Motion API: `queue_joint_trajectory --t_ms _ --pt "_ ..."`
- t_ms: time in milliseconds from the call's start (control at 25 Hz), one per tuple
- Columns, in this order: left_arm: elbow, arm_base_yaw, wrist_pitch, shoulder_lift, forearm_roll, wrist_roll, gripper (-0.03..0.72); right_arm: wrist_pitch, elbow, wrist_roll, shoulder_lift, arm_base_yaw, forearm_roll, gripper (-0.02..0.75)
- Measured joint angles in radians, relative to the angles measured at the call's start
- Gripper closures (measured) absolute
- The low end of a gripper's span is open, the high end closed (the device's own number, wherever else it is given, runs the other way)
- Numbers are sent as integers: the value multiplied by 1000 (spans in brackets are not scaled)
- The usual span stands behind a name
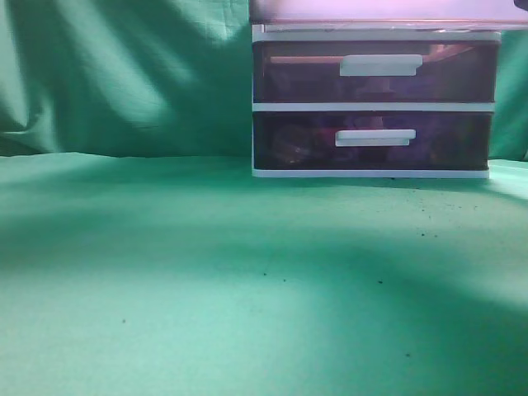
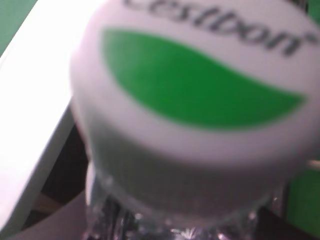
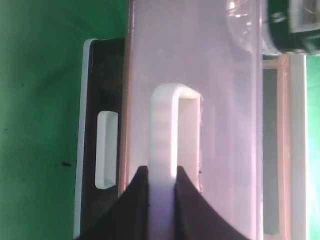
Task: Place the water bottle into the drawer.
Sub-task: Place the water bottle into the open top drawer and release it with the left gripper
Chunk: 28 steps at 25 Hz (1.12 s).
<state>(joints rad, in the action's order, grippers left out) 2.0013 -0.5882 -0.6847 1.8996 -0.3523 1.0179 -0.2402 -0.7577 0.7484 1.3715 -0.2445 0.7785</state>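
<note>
The water bottle's white cap with a green mark [image 2: 195, 90] fills the left wrist view, with the clear bottle neck [image 2: 165, 227] below it. My left gripper holds the bottle, its fingers hidden behind it. The top drawer [image 1: 388, 10] is pulled out, showing as a pale pink slab at the top edge of the exterior view. In the right wrist view my right gripper [image 3: 162, 175] is shut on the drawer's white handle [image 3: 165, 120]. The drawer's translucent front [image 3: 225, 125] lies below it. Part of the bottle [image 3: 245, 12] and a dark gripper part [image 3: 292, 25] show at the top right.
The white-framed cabinet [image 1: 375, 106] stands at the back right on a green cloth [image 1: 206, 272]. Its two lower purple drawers [image 1: 280, 78] [image 1: 280, 140] are closed. A lower handle shows in the right wrist view [image 3: 106, 150]. A white frame edge [image 2: 35, 100] runs beside the bottle.
</note>
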Motion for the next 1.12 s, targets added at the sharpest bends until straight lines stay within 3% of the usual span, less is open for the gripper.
queue_joint_trajectory --t_ms 280,640,960,1120 --pt "2 -34 145 63 125 5 386 2 0 -21 -1 0 4 651" --pt "8 -67 152 126 363 -8 386 9 0 -68 -2 0 17 651" --pt "9 -68 167 126 386 -212 386 18 0 -73 -2 -1 21 651" --pt "12 -68 169 126 308 -271 176 28 2 -73 -2 -1 28 651"
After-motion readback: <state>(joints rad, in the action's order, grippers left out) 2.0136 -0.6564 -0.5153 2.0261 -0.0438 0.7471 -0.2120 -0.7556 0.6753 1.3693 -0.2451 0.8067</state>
